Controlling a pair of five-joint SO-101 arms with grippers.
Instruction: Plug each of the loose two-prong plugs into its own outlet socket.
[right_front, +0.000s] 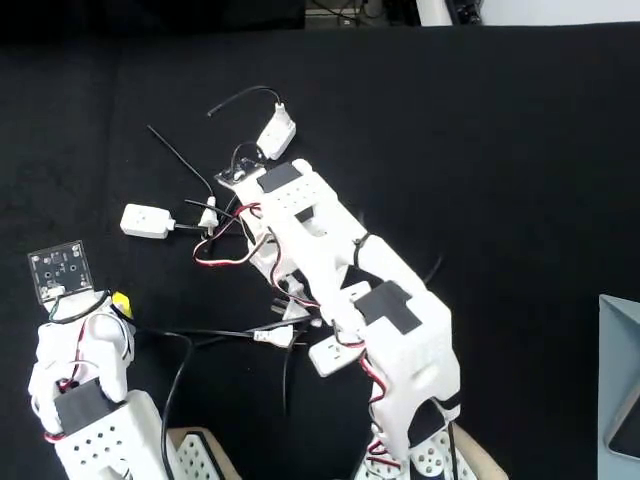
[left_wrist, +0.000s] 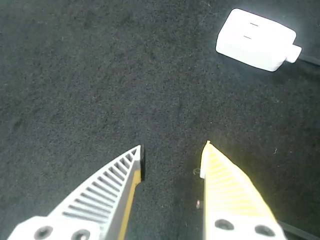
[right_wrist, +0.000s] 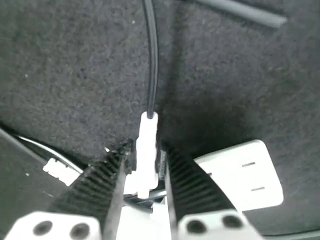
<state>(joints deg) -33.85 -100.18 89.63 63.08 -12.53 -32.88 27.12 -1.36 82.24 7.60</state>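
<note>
Two grippers noted: right gripper (right_wrist: 145, 148) clamped on the body of a small white plug (right_wrist: 148, 125), just beside an outlet socket (right_wrist: 240, 175), central tabletop (right_wrist: 60, 60), the piece likely light and rigid with a springy cord (right_wrist: 152, 60), so best held by the body, not the cord; left gripper (left_wrist: 173, 146) apart, holding nothing.

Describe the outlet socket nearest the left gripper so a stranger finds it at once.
On the black table, look ahead of the left gripper. The outlet socket lies there: the one white block well clear of the right arm.
</note>
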